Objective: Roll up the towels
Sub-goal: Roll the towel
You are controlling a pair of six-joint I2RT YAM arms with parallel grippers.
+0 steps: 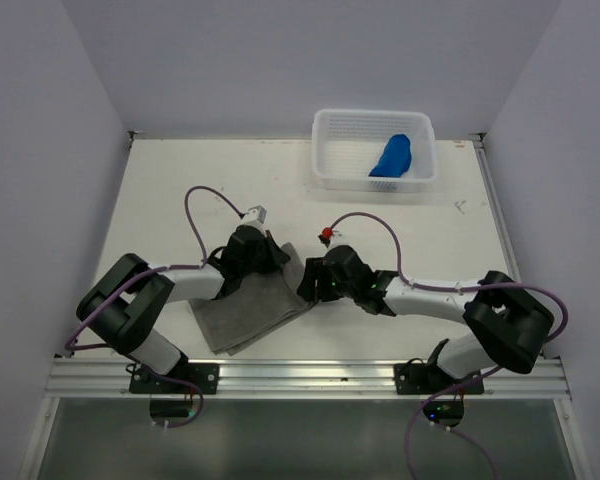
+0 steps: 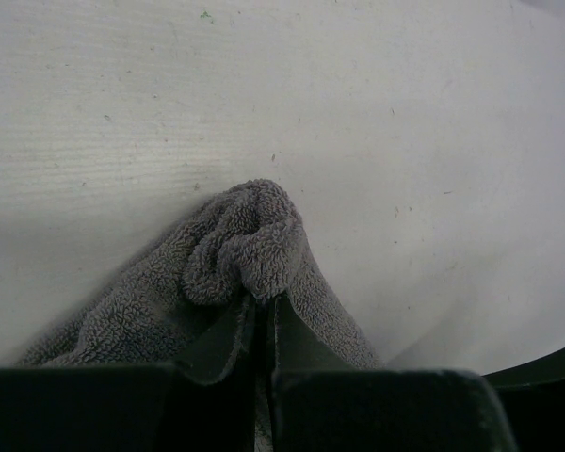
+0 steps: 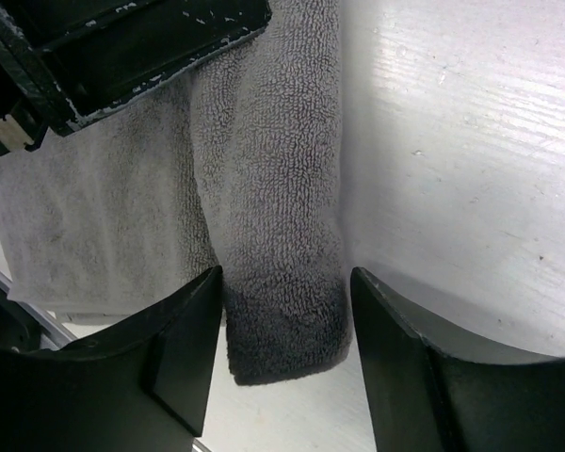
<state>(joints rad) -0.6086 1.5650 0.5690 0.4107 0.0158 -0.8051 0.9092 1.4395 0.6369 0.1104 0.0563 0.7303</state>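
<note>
Grey towel [image 1: 248, 310]: lies on the table [image 1: 180, 185] between the 2 arms, near the front edge and set at a slant. It is stacked in flat layers, with its far corner gathered up.
Grey towel, texture: soft, matte, looped terry pile. In the right wrist view 1 edge is doubled into a thick ridge with a blunt rounded end, and the rest lies flat behind it.
Left arm [image 1: 130, 300]: elbow folded out to the left, forearm running right and low to the towel's far corner, wrist tipped down.
Left gripper [image 2: 264, 303]: fingers pressed together on a pinched peak of grey towel. The cloth puckers into a rounded knob above the tips and slopes off on both sides onto the table.
Right arm [image 1: 430, 295]: elbow bent at the right, white forearm reaching left, wrist low over the towel's right edge.
Right gripper [image 3: 287, 282]: jaws apart, 1 black finger on each side of the thick ridge, whose end sits between them. Whether either finger touches the cloth I cannot tell.
Blue towel [image 1: 391, 157]: bright blue, bunched in a lump inside the basket, well apart from both arms.
Basket [image 1: 372, 114]: white perforated plastic, rectangular, at the table's far right.
Table, surface: white, faintly grained, with a few small marks.
Cables [image 1: 187, 212]: purple, 1 loop over each arm.
</note>
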